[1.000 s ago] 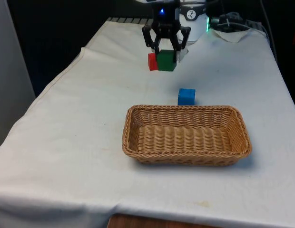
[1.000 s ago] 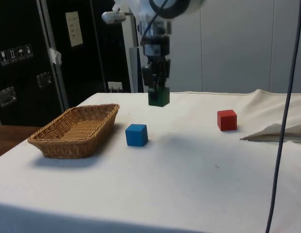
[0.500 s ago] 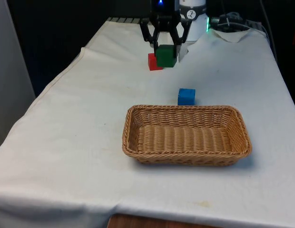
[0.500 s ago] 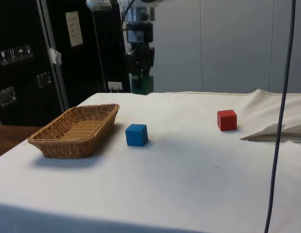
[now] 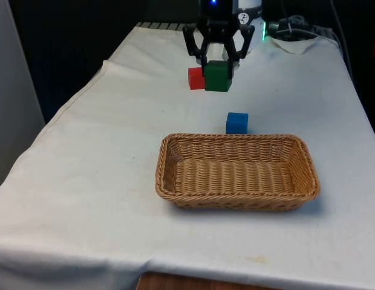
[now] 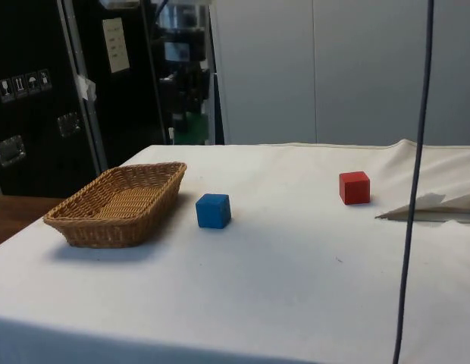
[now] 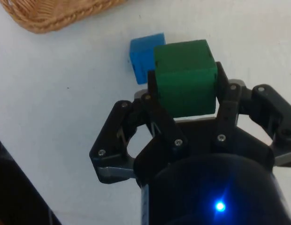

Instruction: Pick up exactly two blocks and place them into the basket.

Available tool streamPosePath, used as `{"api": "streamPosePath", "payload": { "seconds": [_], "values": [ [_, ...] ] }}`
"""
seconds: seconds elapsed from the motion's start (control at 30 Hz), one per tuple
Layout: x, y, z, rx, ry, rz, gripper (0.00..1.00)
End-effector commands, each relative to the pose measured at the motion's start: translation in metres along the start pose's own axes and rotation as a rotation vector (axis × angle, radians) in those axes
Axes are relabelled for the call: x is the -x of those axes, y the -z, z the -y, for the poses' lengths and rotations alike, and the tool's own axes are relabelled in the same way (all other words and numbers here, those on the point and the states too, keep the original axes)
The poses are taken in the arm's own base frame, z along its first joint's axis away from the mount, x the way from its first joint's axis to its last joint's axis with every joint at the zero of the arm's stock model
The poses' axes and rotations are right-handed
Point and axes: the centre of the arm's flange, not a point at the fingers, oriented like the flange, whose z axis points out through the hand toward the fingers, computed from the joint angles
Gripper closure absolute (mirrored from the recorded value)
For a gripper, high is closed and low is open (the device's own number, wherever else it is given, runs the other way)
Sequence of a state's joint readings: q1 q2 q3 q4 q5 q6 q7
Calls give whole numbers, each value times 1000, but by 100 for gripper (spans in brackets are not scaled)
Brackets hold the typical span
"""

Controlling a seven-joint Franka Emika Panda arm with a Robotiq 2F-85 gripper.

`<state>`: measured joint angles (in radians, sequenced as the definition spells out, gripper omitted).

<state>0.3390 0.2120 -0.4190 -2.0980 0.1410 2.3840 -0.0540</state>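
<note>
Front view: the gripper hangs above the table's far end with its two fingers clamped on opposite faces of the green block, which is lifted clear of the white cloth. The red block rests on the cloth at about nine o'clock from the green one. The blue block sits just beyond the wicker basket's far rim, toward twelve o'clock from the basket's middle. The basket holds no block, so none of the three is delivered yet; the raised carry looks meant to clear the blue block and the rim.

Side view: the basket lies at nine o'clock from the blue block, and the red block stands well apart at three o'clock. The green block shows dimly aloft against the dark cabinets.

Wrist view: the fingers squeeze the green block squarely, with the blue block on the cloth below and the basket's rim beyond it.
</note>
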Motion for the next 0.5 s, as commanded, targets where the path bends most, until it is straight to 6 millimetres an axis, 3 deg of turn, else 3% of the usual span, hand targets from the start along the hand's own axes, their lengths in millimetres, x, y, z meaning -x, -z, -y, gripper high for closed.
{"api": "streamPosePath", "payload": {
  "seconds": [0.0,0.47],
  "values": [
    [-5,-1,6,-1,-2,5,99],
    [-44,-7,42,24,10,-23,99]
  ]
}}
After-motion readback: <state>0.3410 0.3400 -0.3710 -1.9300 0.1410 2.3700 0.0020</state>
